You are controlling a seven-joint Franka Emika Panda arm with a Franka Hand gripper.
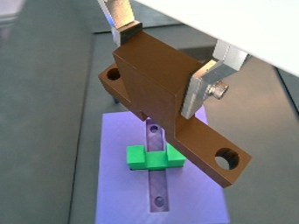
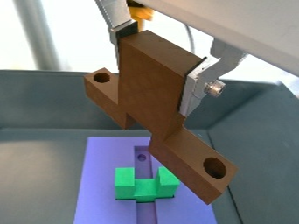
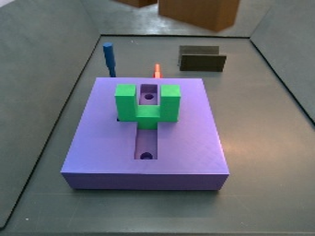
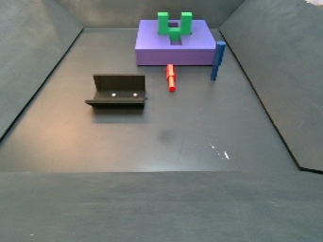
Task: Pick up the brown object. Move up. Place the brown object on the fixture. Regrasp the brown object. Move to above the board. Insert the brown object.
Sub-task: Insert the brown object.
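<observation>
The gripper (image 2: 156,68) pinches the brown object (image 2: 163,114) at its wide end, high above the board (image 1: 117,175). To insert it well, line the bar up with the slot (image 3: 146,138) by the green block (image 3: 146,102) before lowering; how true it hangs is hard to judge here.

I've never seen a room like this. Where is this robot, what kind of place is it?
Probably a robot test bench, not a home. A grey walled tray holds only practice parts, among them a purple board with a slot, and a dark fixture. The gripper hangs above the board, jaws shut on the brown object.
</observation>
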